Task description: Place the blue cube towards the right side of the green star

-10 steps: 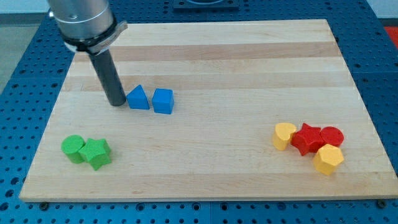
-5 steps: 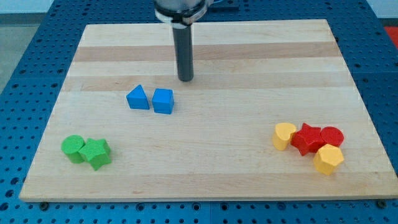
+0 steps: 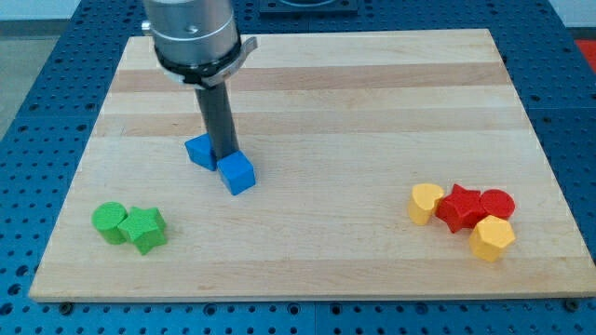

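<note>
**Tip position relative to the blue cube and route to the green star**

1. Desk (image 3: 372,93): a pale wooden board that fills most of the view. Its middle and the whole band along the top edge are bare. Blocks lie in three groups only.

2. Arm and rod: the arm enters from the top edge, left of centre. There is no claw on this rig, so nothing is clenched, released or grasped; the rod can only push. My tip (image 3: 224,154) stands in the gap between two blue blocks, touching or almost touching both.

3. Blue cube (image 3: 237,173): it lies left of the desk's centre, directly below and slightly right of my tip, turned corner-on to the desk edges. The blue triangular block (image 3: 199,150) sits just left of my tip.

4. Green star (image 3: 144,229): near the bottom-left corner, touching the green cylinder (image 3: 110,221) on its left side. The star's right side is open.

5. Governing relation: the target spot beside the star lies below and to the left of the cube, while my tip is above the cube. A push toward the bottom edge with a leftward component appears workable from here.

6. Clearance: bare wood separates cube and star. The red and yellow blocks (image 3: 463,216) near the bottom-right corner are well apart from this route. The bottom edge is close behind the star, so overshoot is a risk.
</note>
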Robot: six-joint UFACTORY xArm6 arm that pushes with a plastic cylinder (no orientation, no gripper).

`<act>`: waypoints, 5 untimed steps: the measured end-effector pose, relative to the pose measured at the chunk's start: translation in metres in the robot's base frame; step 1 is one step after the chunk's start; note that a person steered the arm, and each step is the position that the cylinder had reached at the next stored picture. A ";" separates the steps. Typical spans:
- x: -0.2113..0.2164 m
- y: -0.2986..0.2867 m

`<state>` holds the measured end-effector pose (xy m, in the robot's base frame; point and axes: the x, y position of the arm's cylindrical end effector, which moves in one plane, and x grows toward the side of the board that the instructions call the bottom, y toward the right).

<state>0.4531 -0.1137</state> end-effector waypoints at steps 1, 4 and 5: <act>0.022 -0.020; 0.028 -0.046; -0.068 -0.064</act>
<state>0.3856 -0.1782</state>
